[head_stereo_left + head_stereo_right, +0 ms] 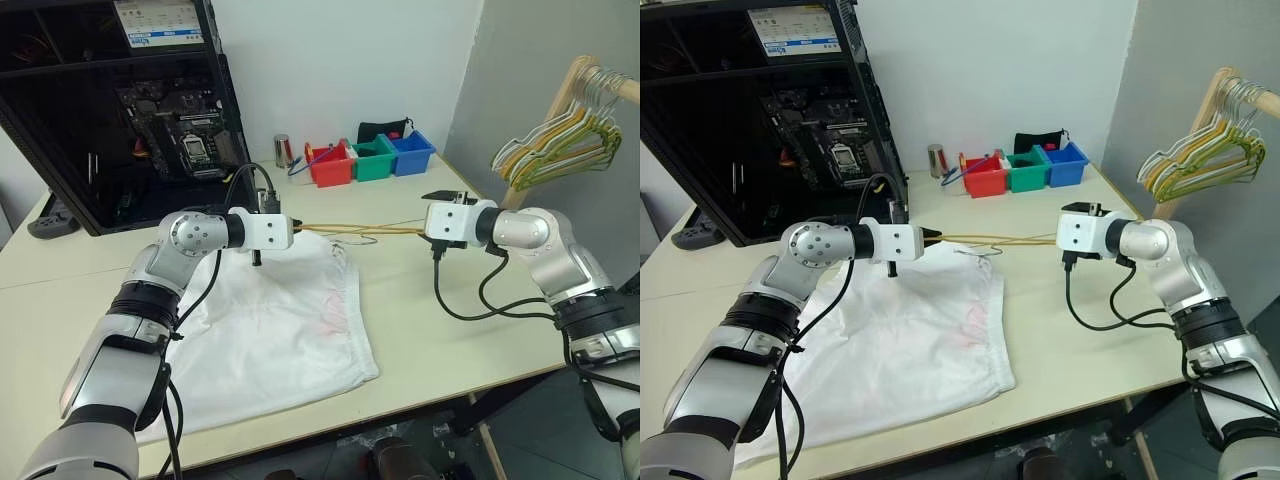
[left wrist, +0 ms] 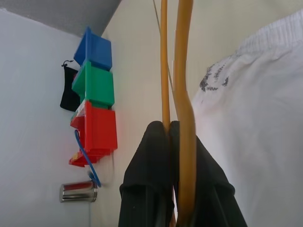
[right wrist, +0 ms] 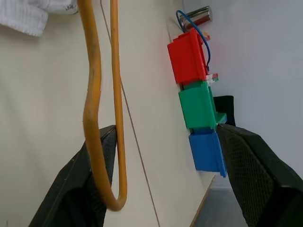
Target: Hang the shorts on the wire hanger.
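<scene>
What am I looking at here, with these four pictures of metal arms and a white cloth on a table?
This is a two-armed humanoid robot at a pale table. Two pictures come from cameras in its head, looking down over its arms. The other two come from a camera on each wrist, looking along that arm's two black fingers.

On the table lie the floppy white fabric shorts. At the far edge stand the red, green and blue plastic bins and a small metal can, with an open computer case to the left. A rack of hangers stands at the right.

The thin yellow-orange wire hanger is stretched between the arms. The left end effector is shut on one end. The right end effector stands open around the other end.
</scene>
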Controlling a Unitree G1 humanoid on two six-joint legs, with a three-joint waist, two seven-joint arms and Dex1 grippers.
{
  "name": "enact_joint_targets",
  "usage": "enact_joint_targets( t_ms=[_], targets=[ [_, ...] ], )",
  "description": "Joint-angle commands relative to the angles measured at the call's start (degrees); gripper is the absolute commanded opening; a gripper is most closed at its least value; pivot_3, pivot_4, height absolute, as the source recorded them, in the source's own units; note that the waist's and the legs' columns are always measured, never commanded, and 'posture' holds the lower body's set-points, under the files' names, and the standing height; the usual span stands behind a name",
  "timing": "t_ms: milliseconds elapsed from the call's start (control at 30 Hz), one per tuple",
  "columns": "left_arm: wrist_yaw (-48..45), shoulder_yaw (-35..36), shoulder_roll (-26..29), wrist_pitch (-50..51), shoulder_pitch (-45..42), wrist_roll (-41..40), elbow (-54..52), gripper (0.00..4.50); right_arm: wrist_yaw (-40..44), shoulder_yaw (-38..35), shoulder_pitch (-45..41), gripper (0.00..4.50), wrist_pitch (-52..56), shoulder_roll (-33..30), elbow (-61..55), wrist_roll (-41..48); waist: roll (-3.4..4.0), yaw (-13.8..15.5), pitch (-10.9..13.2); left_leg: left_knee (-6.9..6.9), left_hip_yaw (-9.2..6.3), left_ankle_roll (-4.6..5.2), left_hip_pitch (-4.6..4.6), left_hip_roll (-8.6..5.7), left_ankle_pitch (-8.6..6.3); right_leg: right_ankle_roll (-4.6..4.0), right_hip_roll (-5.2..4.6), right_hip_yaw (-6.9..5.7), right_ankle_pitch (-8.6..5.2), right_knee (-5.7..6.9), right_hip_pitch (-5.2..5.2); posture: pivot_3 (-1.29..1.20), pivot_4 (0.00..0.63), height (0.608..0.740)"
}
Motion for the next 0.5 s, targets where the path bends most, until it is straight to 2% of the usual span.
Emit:
enact_joint_targets(
  t_ms=[33,100,200,500],
  targets=[
    [1.13,0.54,0.65,-0.46,-1.29,0.09,-1.3,0.0,0.11,-0.6,-1.83,3.44,-1.36,0.08,-1.02,-0.15,0.0,0.02,0.0,0.0,0.0,0.0,0.0,0.0,0.0,0.0,0.0,0.0,0.0,0.0,0.0,-0.12,0.0,0.74],
    [1.18,0.61,0.63,-0.47,-1.39,0.06,-1.12,0.0,0.47,-0.48,-1.76,3.44,-1.66,0.07,-1.31,-0.17,0.0,0.02,0.0,0.0,0.0,0.0,0.0,0.0,0.0,0.0,-0.01,0.0,0.0,0.0,0.0,-0.12,0.0,0.74],
    [1.27,0.54,0.66,-0.73,-1.46,0.31,-0.81,0.0,0.67,-0.27,-1.86,2.91,-2.16,0.11,-1.5,-0.46,0.0,0.03,0.0,0.0,0.0,0.0,0.0,0.0,0.0,0.0,-0.01,0.0,0.0,0.0,0.0,-0.12,0.0,0.74],
    [1.73,0.16,0.35,-1.22,-2.27,0.63,-0.17,0.0,0.76,0.27,-2.64,0.83,-4.17,-0.2,-0.39,-2.4,0.0,0.02,-0.01,0.0,0.0,0.0,0.0,0.0,0.0,0.0,-0.01,0.0,0.0,0.0,0.0,-0.13,0.0,0.74]
  ],
)
